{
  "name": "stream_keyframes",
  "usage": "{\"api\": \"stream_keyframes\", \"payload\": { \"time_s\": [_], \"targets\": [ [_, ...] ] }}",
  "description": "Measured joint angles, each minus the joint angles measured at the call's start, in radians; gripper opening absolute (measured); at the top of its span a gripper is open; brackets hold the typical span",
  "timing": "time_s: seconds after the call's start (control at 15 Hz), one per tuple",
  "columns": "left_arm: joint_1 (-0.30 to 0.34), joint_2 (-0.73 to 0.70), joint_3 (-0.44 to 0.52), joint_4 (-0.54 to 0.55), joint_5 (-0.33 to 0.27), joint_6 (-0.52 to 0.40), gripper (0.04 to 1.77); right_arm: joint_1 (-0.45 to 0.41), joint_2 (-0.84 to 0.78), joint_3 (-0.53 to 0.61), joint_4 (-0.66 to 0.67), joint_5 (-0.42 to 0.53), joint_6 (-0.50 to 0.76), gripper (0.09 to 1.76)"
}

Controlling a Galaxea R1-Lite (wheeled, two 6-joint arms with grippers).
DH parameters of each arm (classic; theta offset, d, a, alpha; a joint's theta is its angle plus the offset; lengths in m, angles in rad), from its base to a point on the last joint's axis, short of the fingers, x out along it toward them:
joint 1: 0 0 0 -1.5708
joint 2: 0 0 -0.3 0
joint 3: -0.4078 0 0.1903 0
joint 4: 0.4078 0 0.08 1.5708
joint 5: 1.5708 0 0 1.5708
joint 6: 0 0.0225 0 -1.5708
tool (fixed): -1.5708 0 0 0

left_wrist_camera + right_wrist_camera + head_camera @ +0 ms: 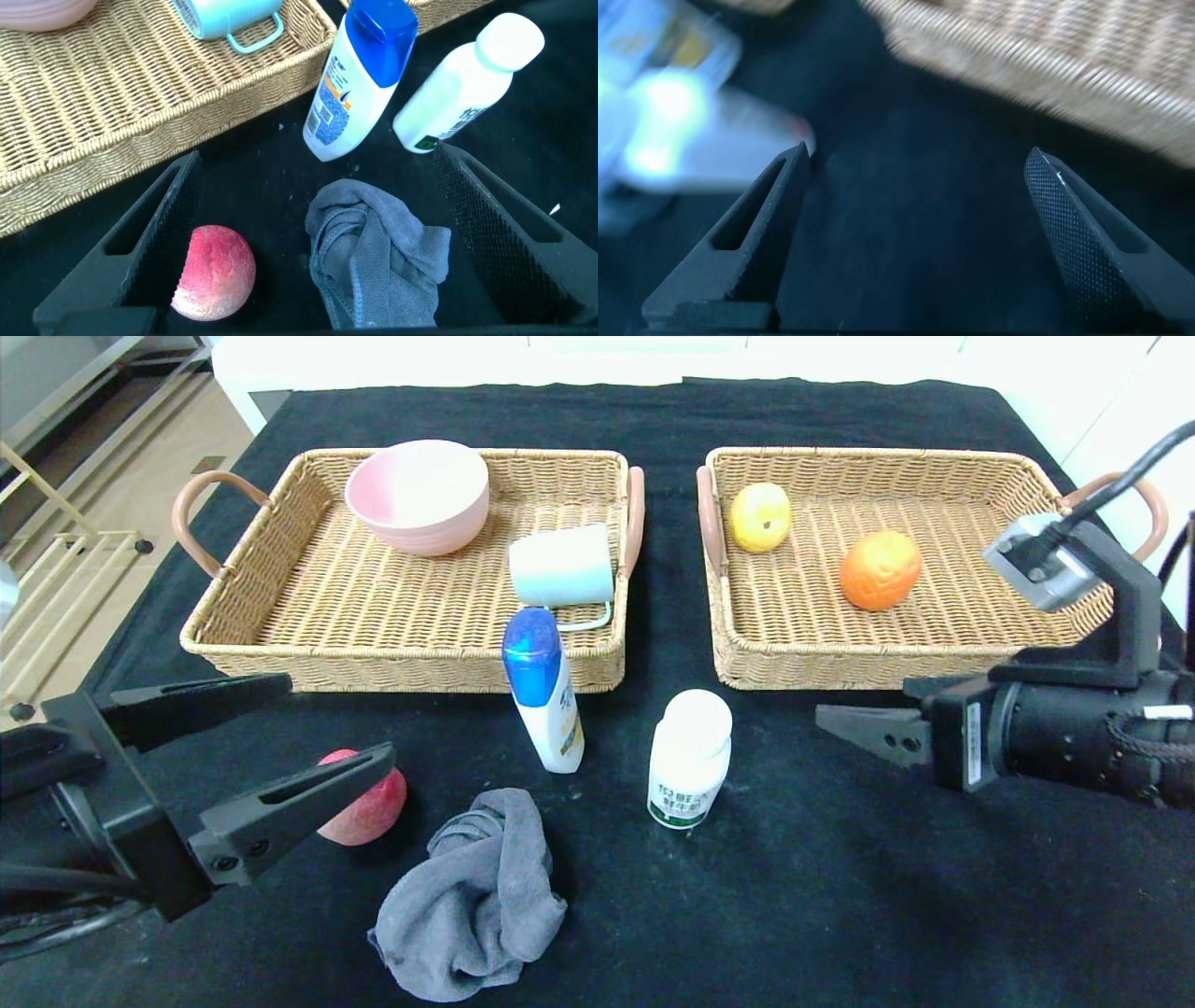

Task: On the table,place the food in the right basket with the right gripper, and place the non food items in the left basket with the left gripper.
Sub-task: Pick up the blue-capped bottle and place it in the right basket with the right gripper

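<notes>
In the head view, the left gripper [313, 728] hangs over the table [840, 896] at the near left, fingers spread wide, one finger partly covering the peach [369, 812]. The left basket [280, 616] holds a pink bowl [417, 495] and a tipped pale cup [561, 566]; the right basket [934, 625] holds the yellow fruit [760, 517] and the orange [879, 569]. The blue-capped bottle [544, 691], the white bottle [689, 759] and a grey cloth [476, 896] sit in front. The right gripper [864, 719] is at the near right, only one finger clear.

The left wrist view shows the peach whole [215, 273] between the fingers, untouched.

The right wrist view is smeared by motion; its fingers [752, 233] stand wide, empty, over black cloth.
</notes>
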Motion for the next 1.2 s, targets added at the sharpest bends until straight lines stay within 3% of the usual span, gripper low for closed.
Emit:
{"api": "stream_keyframes", "payload": {
  "time_s": [0.27, 0.4, 1.0, 1.2],
  "targets": [
    [0.000, 0.001, 0.000, 0.000, 0.000, 0.000, 1.76, 0.010, -0.087, 0.227, -0.243, 0.105, -0.080, 1.69],
    [-0.001, 0.001, 0.000, 0.001, -0.001, 0.000, 1.76, 0.039, -0.104, 0.285, -0.282, 0.122, -0.096, 1.70],
    [-0.002, -0.004, -0.005, 0.002, -0.002, 0.000, 1.76, 0.219, -0.092, 0.299, -0.292, 0.077, -0.098, 1.70],
    [-0.001, -0.006, -0.006, 0.002, -0.002, 0.000, 1.76, 0.250, -0.049, 0.296, -0.375, 0.069, -0.105, 1.70]
  ]
}}
